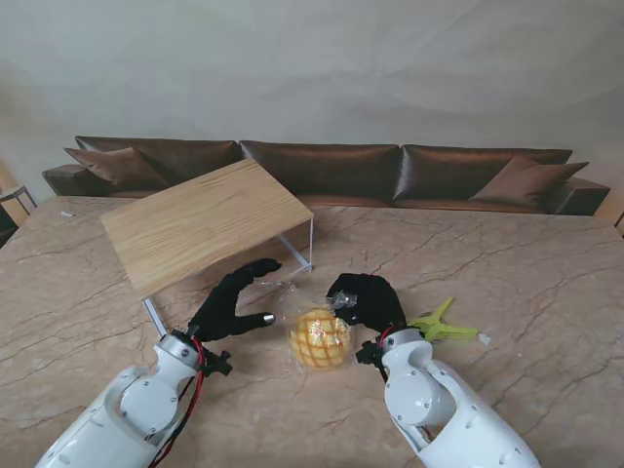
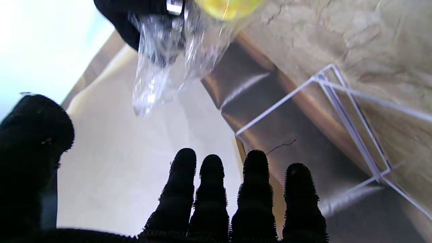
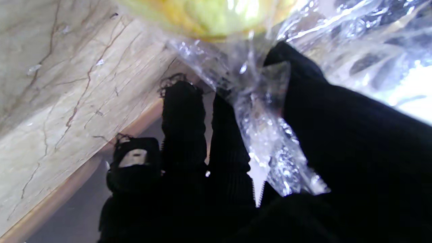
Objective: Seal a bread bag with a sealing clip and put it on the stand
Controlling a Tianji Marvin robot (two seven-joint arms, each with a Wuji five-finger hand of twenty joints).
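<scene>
A clear plastic bread bag (image 1: 310, 327) with a round yellow bun (image 1: 320, 338) lies on the marble table between my two hands. My right hand (image 1: 366, 300) is shut on the bag's gathered neck (image 3: 266, 141), thumb against fingers. My left hand (image 1: 232, 302) is open just left of the bag, fingers spread (image 2: 236, 195), holding nothing. The yellow-green sealing clip (image 1: 441, 324) lies on the table to the right of my right hand. The wooden-topped stand (image 1: 200, 222) on white wire legs (image 2: 341, 111) sits farther from me on the left.
A brown leather sofa (image 1: 331, 168) with cushions runs along the far edge of the table (image 1: 526, 263). A chair edge (image 1: 12, 200) shows at the far left. A small white scrap (image 1: 484, 338) lies beside the clip.
</scene>
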